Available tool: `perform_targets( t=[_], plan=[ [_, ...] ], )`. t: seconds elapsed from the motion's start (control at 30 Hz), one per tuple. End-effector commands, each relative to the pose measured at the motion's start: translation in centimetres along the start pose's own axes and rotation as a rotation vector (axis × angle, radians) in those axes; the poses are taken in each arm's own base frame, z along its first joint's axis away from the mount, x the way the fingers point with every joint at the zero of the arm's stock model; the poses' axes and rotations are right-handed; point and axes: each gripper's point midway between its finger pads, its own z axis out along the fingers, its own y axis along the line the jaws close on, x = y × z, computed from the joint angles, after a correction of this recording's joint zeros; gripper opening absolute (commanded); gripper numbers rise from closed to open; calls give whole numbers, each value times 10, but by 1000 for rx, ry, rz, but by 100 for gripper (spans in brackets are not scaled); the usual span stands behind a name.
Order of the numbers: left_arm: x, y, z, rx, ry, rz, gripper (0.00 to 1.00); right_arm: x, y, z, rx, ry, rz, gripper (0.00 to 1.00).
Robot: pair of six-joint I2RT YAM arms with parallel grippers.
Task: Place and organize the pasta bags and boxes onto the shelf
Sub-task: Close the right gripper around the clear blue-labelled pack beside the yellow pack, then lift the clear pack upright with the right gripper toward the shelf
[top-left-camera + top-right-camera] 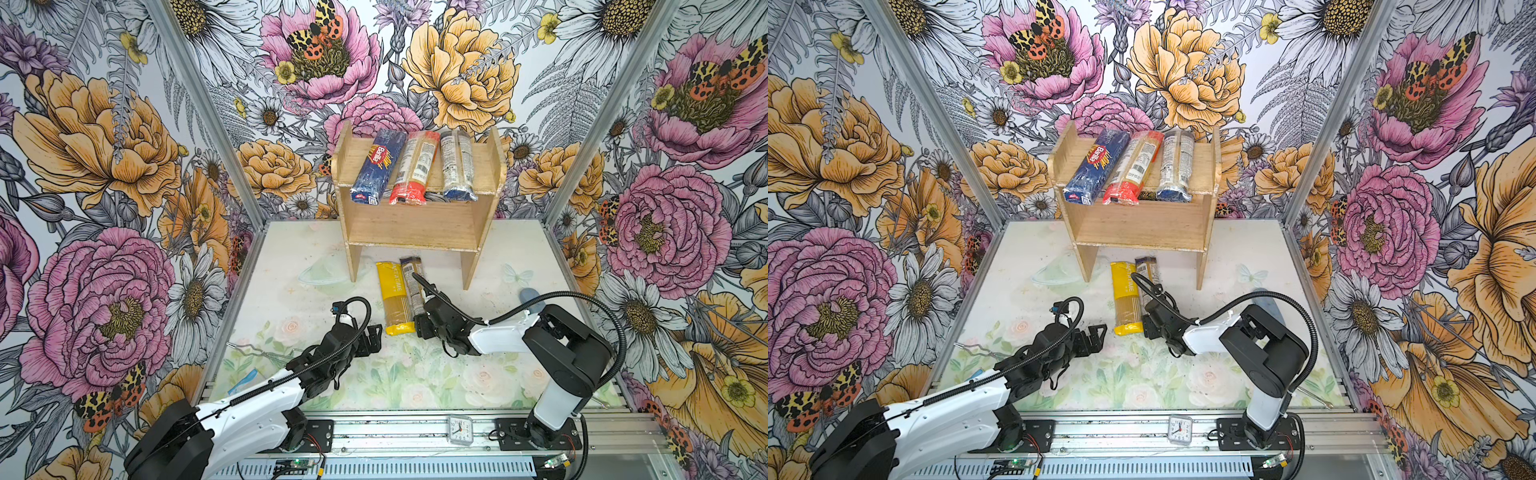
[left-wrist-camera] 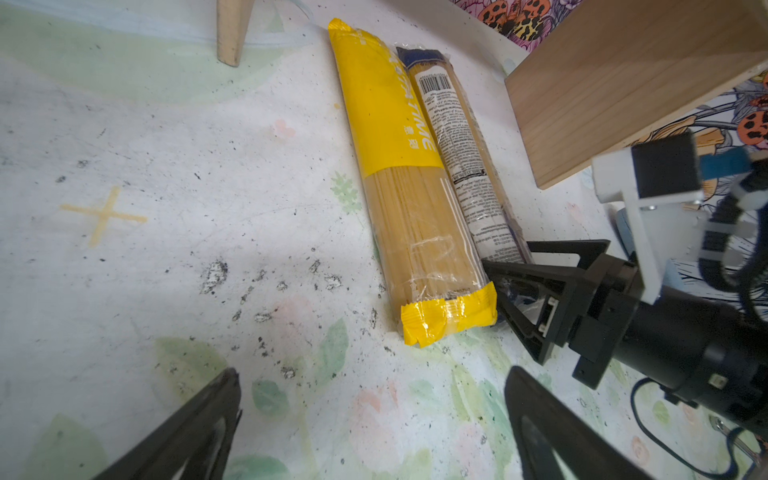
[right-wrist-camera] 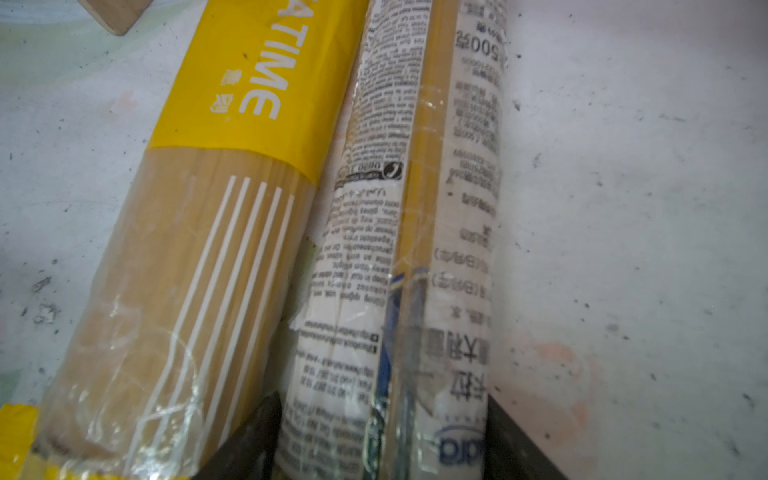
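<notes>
The light-wood shelf (image 1: 415,226) (image 1: 1142,226) stands at the back of the table. On its upper tier lie a dark blue Barilla box (image 1: 376,166), a red-ended bag (image 1: 413,166) and a grey-labelled bag (image 1: 457,166). In front of it, side by side on the table, lie a yellow-ended bag (image 1: 392,297) (image 2: 415,187) (image 3: 199,249) and a slim grey-labelled bag (image 1: 411,276) (image 2: 465,158) (image 3: 407,249). My right gripper (image 1: 417,322) (image 3: 380,415) straddles that slim bag's near end, one finger on each side. My left gripper (image 1: 374,334) (image 2: 372,371) hangs open over bare table near the yellow bag's end.
A small clock (image 1: 459,430) sits on the front rail. A grey-blue oval object (image 1: 532,297) lies behind the right arm. A pale green pattern is printed on the table top by the shelf's left leg (image 2: 232,29). A white-blue packet (image 1: 243,380) lies under the left arm.
</notes>
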Motion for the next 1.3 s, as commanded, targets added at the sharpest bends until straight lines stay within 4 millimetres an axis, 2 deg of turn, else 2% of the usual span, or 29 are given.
perform_targets(
  t=[0.0,0.37,0.57,0.77,1.03,1.27],
  plan=[
    [2,1,2,-3,9,9,99,28,-9,6,17,92,17,68],
    [8,-2,8,0,38,22,99,39,-13,-3,10,105,38,36],
    [8,-1,6,3,35,23,99,28,-10,-13,-12,71,62,24],
    [8,2,3,-4,28,22,99,12,-6,-28,-44,21,87,0],
    [9,3,0,-4,25,21,99,-3,0,-44,-86,-26,111,0],
    [8,4,0,-10,24,22,99,-38,8,-84,-163,-150,160,0]
  ],
)
